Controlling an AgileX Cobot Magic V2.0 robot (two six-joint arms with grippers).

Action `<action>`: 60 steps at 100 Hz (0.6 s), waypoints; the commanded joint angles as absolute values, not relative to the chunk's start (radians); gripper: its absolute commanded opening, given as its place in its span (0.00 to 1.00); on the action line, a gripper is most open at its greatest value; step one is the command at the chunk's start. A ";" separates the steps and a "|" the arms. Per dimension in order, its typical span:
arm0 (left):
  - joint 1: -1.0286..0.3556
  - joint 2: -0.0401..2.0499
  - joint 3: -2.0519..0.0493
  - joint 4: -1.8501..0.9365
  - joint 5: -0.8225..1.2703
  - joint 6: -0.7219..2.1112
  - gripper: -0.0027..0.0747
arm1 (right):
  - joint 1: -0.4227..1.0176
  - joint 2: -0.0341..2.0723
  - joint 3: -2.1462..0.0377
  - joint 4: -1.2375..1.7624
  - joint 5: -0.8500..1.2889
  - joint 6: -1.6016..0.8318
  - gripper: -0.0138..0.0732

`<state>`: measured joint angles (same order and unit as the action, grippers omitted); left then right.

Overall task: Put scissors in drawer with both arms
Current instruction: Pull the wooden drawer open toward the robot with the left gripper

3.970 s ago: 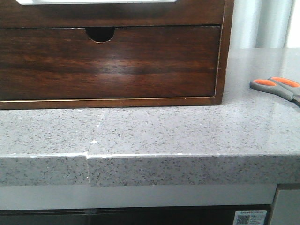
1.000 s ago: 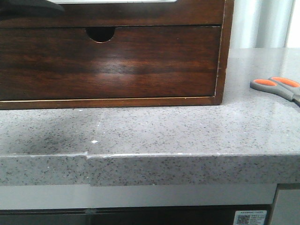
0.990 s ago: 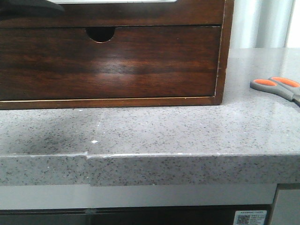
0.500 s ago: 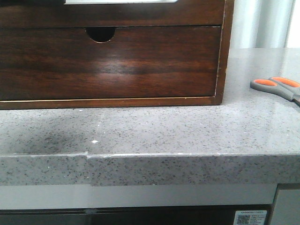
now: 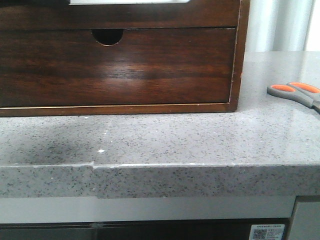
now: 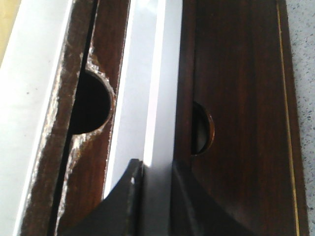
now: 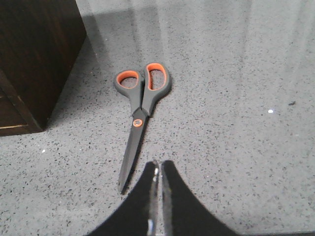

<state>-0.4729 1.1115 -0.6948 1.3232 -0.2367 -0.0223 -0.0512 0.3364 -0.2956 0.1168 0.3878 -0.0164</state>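
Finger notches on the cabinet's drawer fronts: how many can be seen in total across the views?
2. One half-round notch is on the upper front beside the drawer rim that the left gripper reaches. The other notch is on the front below. More may be hidden.

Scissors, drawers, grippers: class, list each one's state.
scissors: blades closed, flat on the counter, unheld.
drawer: whitish rim gripped; how far open, cannot tell.
notched drawer: shut flush.
left gripper: closed on the drawer's rim.
right gripper: shut, empty.
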 commanded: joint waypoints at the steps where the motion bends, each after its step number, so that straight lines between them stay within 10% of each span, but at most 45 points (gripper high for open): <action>1: -0.482 1.082 -0.717 1.306 -0.300 -0.044 0.01 | -0.055 0.354 -0.332 0.119 0.318 -0.022 0.11; 60: -0.482 0.900 -0.609 1.306 -0.417 -0.049 0.01 | -0.055 0.354 -0.332 0.119 0.318 -0.022 0.11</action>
